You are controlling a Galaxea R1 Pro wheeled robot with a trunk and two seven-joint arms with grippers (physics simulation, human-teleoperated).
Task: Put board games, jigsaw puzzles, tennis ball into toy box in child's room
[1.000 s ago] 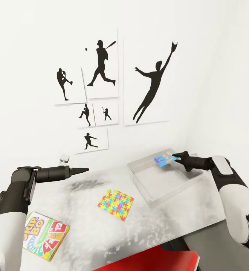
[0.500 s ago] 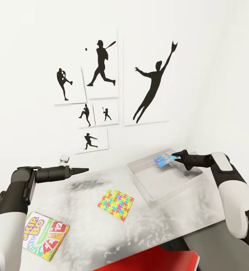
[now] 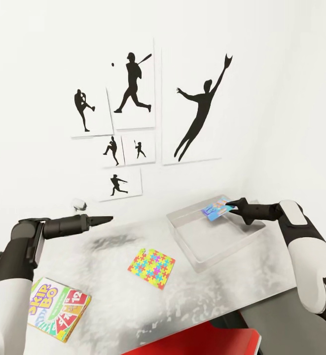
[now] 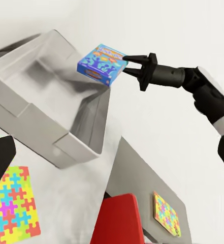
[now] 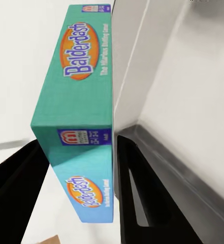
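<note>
Right gripper (image 3: 233, 206): its two dark fingers are clamped on the blue board game (image 3: 216, 208), holding it by one edge above the far rim of the toy box (image 3: 209, 249).
Right wrist view: the held box shows its teal side panel printed "Balderdash" (image 5: 78, 117), a black finger (image 5: 129, 188) on each side, with the toy box's smooth grey inner wall (image 5: 188, 101) beyond.
Left wrist view: the blue box's busy printed lid (image 4: 101, 63) hangs tilted over the box's open corner; a second jigsaw puzzle (image 4: 166, 214) lies on a pale grey table section past a red chair (image 4: 117, 221).
Left gripper (image 3: 107, 218): hovers over the table's back edge, its fingers spread wide open, and nothing is between them.
Toy box: shallow, translucent grey, rectangular, with thin walls.
Jigsaw puzzle (image 3: 152, 267): a thin neon square lying flat on the table (image 3: 108, 286), just beside the toy box.
Second board game (image 3: 58, 308): white, green and yellow, flat at the table's near left corner.
Table top: pale, mottled grey.
Wall: white, with black baseball silhouettes (image 3: 199, 116).
</note>
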